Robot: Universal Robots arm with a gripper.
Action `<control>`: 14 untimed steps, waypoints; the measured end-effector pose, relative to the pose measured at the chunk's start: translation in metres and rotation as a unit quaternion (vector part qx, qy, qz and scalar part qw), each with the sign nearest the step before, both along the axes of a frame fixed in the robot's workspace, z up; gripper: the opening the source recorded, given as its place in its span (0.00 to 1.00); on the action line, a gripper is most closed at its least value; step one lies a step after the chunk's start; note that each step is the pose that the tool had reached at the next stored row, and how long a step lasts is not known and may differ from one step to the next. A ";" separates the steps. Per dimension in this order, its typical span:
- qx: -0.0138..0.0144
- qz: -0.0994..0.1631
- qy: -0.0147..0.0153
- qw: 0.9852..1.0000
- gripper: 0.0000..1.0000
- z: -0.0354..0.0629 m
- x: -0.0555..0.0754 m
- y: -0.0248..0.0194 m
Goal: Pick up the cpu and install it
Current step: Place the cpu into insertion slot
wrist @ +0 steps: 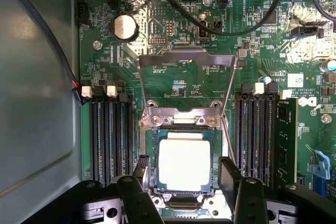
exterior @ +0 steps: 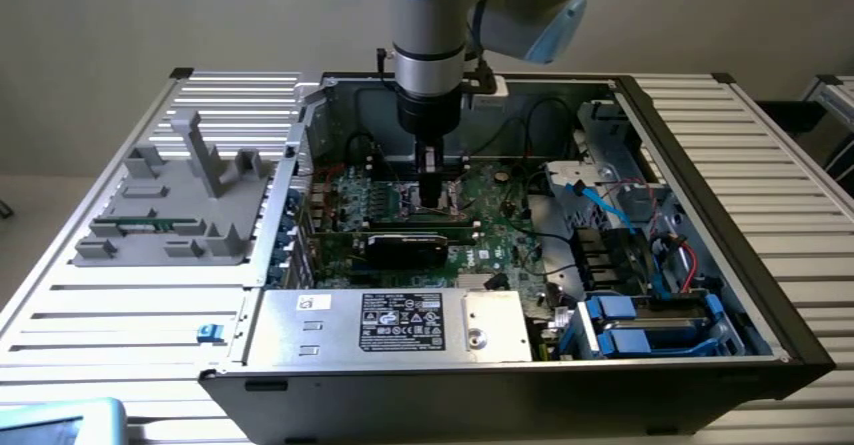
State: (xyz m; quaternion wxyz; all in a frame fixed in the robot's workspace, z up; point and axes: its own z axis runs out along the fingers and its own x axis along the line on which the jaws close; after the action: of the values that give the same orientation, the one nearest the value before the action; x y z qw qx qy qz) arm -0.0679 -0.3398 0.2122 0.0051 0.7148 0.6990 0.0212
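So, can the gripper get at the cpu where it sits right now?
Probably yes. The gripper hangs right over the cpu, which lies in the socket, with open fingers on either side. The metal load plate stands swung up, and no cable crosses the chip.

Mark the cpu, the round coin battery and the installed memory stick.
cpu point(wrist: 185, 164): wrist view, middle of its shiny metal top.
coin battery point(wrist: 125, 27): wrist view, centre of its round face.
memory stick point(wrist: 286, 140): wrist view, middle of its green board.
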 end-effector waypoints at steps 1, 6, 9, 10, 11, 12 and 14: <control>0.000 0.000 0.000 1.000 0.64 -0.0004 0.000 0.0001; 0.000 0.000 0.000 1.000 0.64 -0.0018 0.000 0.0000; 0.000 0.000 0.000 1.000 0.64 -0.0008 0.000 0.0000; 0.000 0.000 0.000 1.000 0.64 0.0010 0.000 0.0001; 0.000 0.000 0.000 1.000 0.64 0.0039 0.000 0.0001; 0.000 0.000 0.000 1.000 0.64 0.0073 0.000 0.0001; 0.000 0.000 0.000 1.000 0.64 0.0165 0.000 0.0001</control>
State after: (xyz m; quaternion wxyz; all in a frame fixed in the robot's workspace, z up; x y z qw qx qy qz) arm -0.0681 -0.3397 0.2287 0.0051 0.7149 0.6989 0.0212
